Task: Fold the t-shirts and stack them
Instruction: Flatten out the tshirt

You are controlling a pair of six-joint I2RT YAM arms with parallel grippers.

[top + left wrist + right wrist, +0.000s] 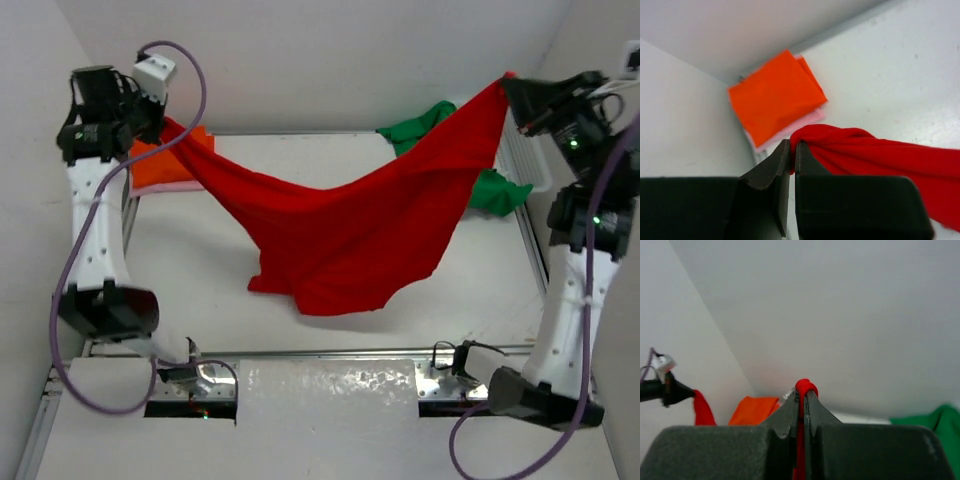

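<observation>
two claws hold one red shirt (350, 230) up between them. at the far left, the left claw (792, 145) is pressed together on a bunched corner of the red cloth, high above the desk (200, 270). below this claw, in the far left corner, the orange shirt (775, 100) lies folded flat. it sits on top of the folded pink shirt (810, 120), of which only a thin edge shows. from the left claw the red shirt hangs down in a long curve across the middle. its lowest part seems to rest on the desk near the centre, a little to the left, in loose folds. from there the cloth rises to the right. behind its right part the green shirt (495, 190) lies crumpled at the far right of the desk, partly hidden by the red one. just beside it, at the right edge, is a white basket (528, 160). at the top right, the right claw (803, 392) pinches the other corner of the red shirt, and a small bit of red shows above its closed tips.
</observation>
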